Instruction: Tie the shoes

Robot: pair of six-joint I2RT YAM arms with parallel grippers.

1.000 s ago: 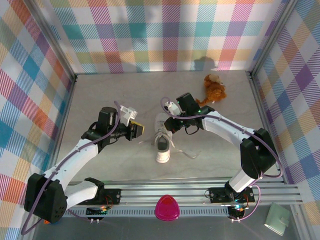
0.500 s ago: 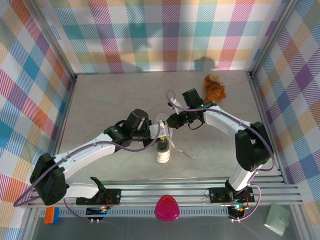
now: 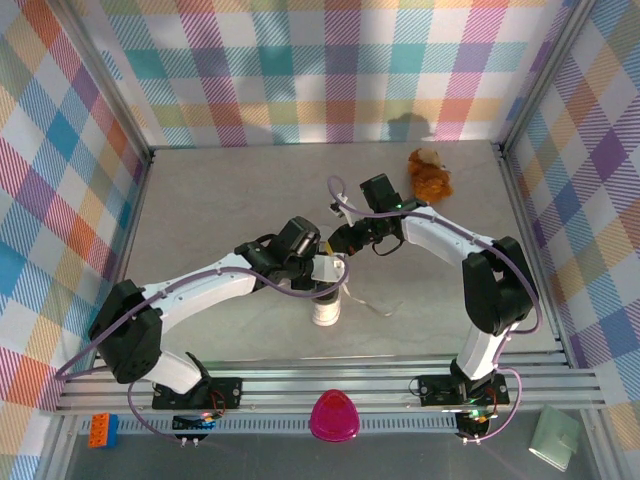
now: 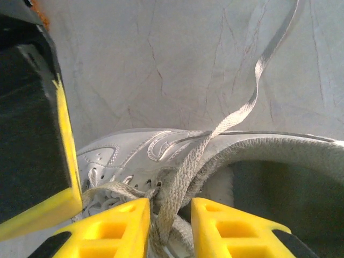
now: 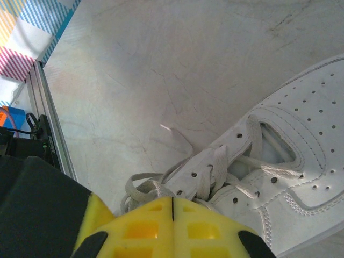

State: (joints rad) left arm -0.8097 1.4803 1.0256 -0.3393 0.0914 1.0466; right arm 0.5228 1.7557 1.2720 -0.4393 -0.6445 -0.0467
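The shoe [image 3: 325, 311] lies in the middle of the surface [image 3: 210, 200], partly under the left arm. Both arms bend over its lace part. The left end effector [image 4: 169, 208] is partly open, with a lace [image 4: 236, 115] between its fingers right by the shoe's opening. The rest of that lace runs up and away, loose. The right end effector [image 5: 173, 203] has its fingers pressed tight together, just over a heap of lace loops beside the lace holes. I cannot tell if any lace is caught in it. I think no bow is made yet.

Here is what could go wrong. The lace is thin and flat, so it may slip out if the left arm pulls fast. A hard pull could drag the light shoe along too. The two end effectors are very close, so they could bump. The toy [image 3: 430, 173] sits far off and should not matter.
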